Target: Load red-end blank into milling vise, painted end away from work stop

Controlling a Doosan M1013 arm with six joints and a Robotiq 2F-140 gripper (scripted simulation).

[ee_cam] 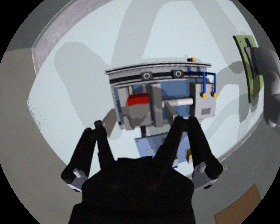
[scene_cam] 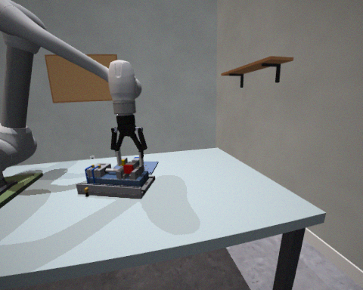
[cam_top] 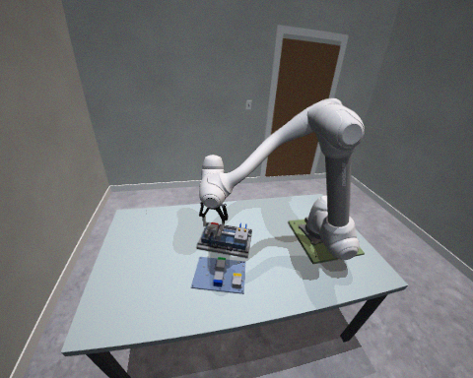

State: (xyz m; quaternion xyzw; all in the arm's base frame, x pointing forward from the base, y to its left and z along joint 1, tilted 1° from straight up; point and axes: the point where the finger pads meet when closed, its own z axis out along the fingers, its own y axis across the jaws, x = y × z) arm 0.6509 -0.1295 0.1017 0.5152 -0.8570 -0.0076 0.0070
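The blank with the red end (cam_top: pixel 214 224) (scene_cam: pixel 128 168) (ee_cam: pixel 138 100) lies between the jaws of the milling vise (cam_top: pixel 226 239) (scene_cam: pixel 116 179) (ee_cam: pixel 172 90). Its painted end points away from the infeed plate (cam_top: pixel 201 277) (scene_cam: pixel 152 166) (ee_cam: pixel 153 143). It looks roughly level, beside the fixed jaw (ee_cam: pixel 123 96); any small gap there or at the work stop is too small to tell. My gripper (cam_top: pixel 214 222) (scene_cam: pixel 130 162) (ee_cam: pixel 140 111) is open, pointing down, with one fingertip on each side of the blank and no contact visible. The low bars under the blank are hidden.
On the infeed plate, a green-ended blank (cam_top: pixel 221 264) and a blue-ended blank (cam_top: pixel 218 277) lie in line, close together. A yellow-ended blank (cam_top: pixel 236 281) lies to their right. Blue hoses (scene_cam: pixel 93 174) (ee_cam: pixel 204 84) stand up at the end block behind the moving jaw.
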